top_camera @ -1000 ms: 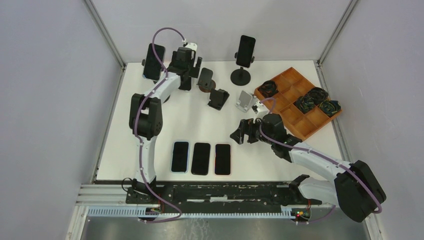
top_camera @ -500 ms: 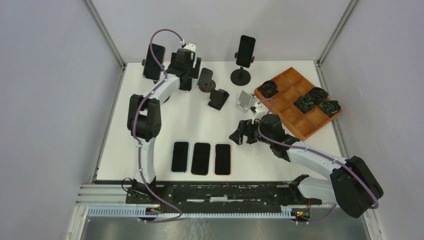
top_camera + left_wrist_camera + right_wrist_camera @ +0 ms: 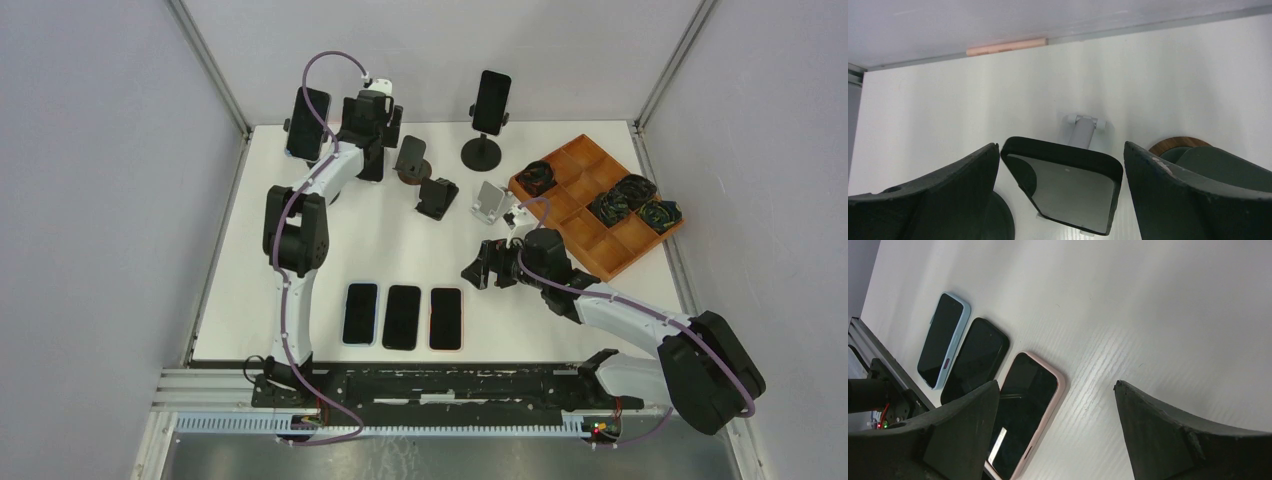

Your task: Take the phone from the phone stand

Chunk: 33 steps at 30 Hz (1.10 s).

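The left claw (image 3: pixel 1060 146) is sitting spread wide around one phone (image 3: pixel 1068 187) resting on its stand (image 3: pixel 1081 134). The right claw (image 3: pixel 1056 383) is hanging spread wide over bare table near three flat phones (image 3: pixel 975 360). A second phone (image 3: pixel 491 100) is standing far back on the white surface (image 3: pixel 400 240), with grey walls (image 3: pixel 100 200) around.

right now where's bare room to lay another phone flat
Widest bare patch: mid-table, between the row of flat phones and the small stands, left of the right end effector. A narrower strip lies right of the pink phone. The back edge, stands to tray, is crowded.

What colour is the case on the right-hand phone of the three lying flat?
Pink. That phone shows best in the right wrist view.
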Each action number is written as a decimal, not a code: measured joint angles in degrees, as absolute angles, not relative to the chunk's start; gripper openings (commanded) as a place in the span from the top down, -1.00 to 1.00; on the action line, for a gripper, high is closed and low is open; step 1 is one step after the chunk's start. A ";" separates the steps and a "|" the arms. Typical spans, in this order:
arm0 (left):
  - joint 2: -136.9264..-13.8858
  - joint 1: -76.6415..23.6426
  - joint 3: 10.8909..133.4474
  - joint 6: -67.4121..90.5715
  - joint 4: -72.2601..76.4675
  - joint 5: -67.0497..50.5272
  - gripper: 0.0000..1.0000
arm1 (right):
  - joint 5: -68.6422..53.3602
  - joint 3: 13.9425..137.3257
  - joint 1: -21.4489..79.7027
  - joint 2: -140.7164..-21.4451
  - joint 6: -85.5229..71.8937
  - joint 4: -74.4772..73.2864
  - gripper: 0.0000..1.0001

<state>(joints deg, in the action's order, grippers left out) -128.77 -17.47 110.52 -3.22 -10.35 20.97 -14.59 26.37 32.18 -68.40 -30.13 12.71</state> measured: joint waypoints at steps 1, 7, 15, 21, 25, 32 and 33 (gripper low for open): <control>-128.97 -17.47 110.61 -3.22 -10.41 20.95 -0.90 | -14.59 26.35 32.08 -68.42 -30.13 12.69 -0.80; -131.87 -17.32 111.04 -3.18 -10.94 20.91 -0.33 | -14.87 26.35 31.38 -68.40 -30.09 12.78 -0.69; -131.37 -17.39 110.28 -3.05 -10.41 20.73 0.12 | -16.03 26.35 31.38 -68.40 -29.89 12.78 -0.65; -127.63 -18.04 107.31 -2.90 -11.64 20.40 0.28 | -17.26 26.35 31.38 -68.27 -29.91 12.82 -0.64; -124.66 -19.11 106.61 -2.74 -13.76 20.05 0.34 | -17.87 26.35 31.38 -67.90 -29.91 12.82 -0.64; -117.82 -21.02 106.61 -1.02 -16.93 18.00 0.52 | -18.06 26.57 31.38 -67.83 -29.43 12.71 -0.64; -116.77 -21.15 106.50 -0.86 -17.43 17.56 0.55 | -18.06 27.14 31.38 -67.94 -29.02 12.29 -0.65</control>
<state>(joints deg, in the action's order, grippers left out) -116.77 -21.15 106.50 -0.86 -17.43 17.56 -18.06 27.14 31.38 -67.94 -29.02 12.29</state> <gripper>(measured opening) 0.748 0.821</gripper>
